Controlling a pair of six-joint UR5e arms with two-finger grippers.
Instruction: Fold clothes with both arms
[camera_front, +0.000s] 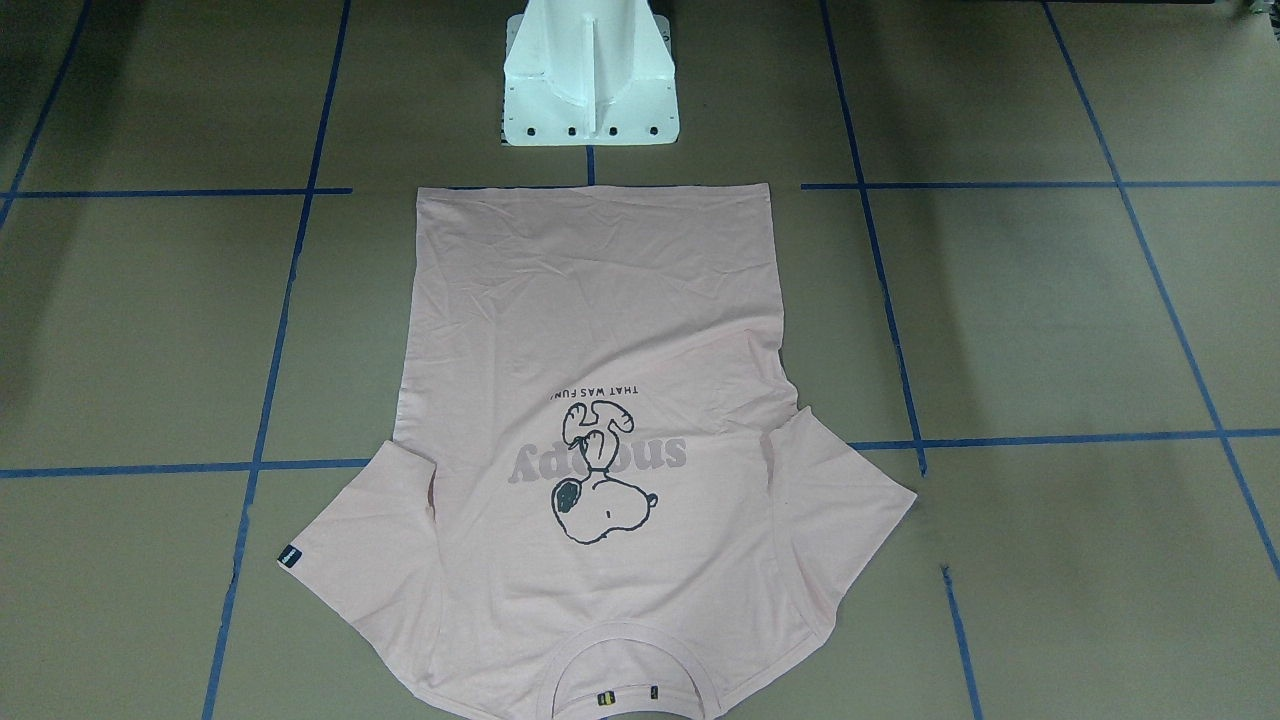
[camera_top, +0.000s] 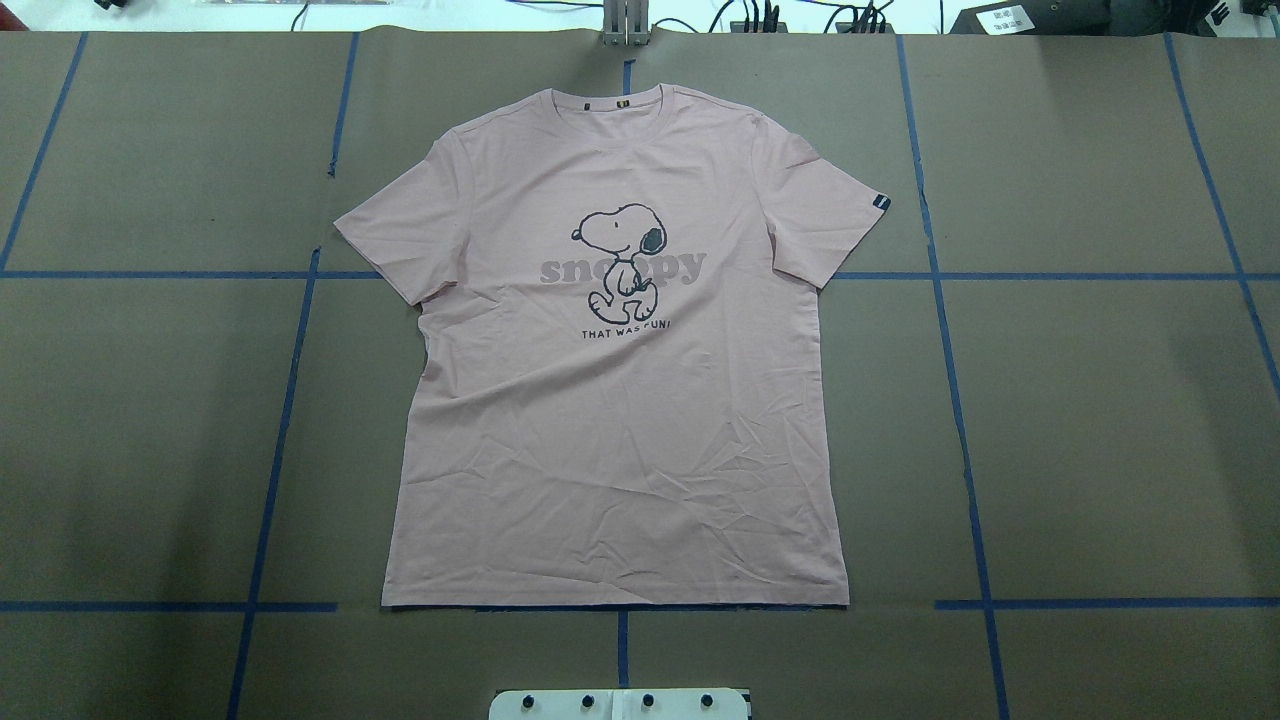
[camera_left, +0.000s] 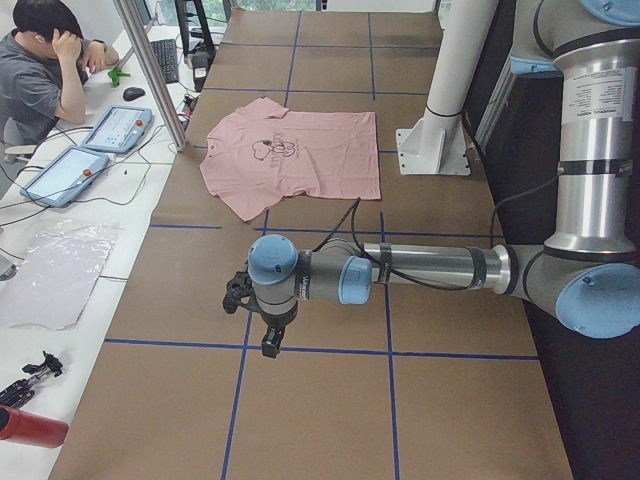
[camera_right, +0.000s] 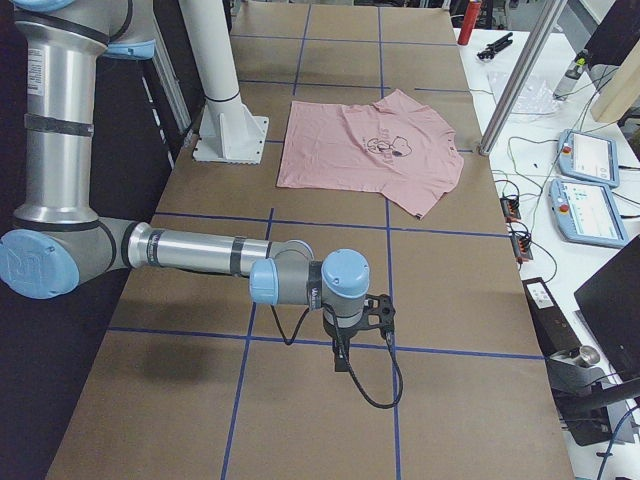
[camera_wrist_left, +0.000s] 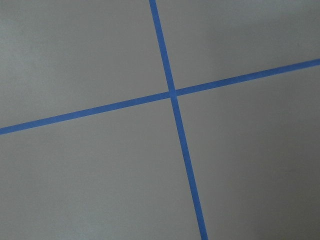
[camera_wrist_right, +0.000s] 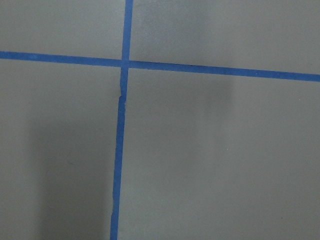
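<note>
1. Right now my T-shirt lies spread flat on the brown table, front side up, in the middle of the table, straight ahead of my white pedestal.
2. Its collar points away from me, and its straight hem is the edge nearest my base, running along a blue tape line.
3. Both short sleeves are laid out to the sides. The small black tag sits on the sleeve on my right.
4. The cartoon-dog print faces up, with mauve lettering behind it and a line of small dark text under it. The lower half of the cloth shows light creases.
5. My left arm reaches out high over the table towards its left end, well apart from the shirt. My left gripper points down close to a tape line. I cannot tell whether its fingers are spread or pressed together.
6. My left wrist camera sees only bare table and a crossing of two tape lines.
7. My right arm is stretched out the same way towards the right end of the table. My right gripper hangs downward there, far from the shirt, and its finger state is likewise not clear to me.
8. My right wrist camera shows another tape crossing and nothing of the cloth.
</note>
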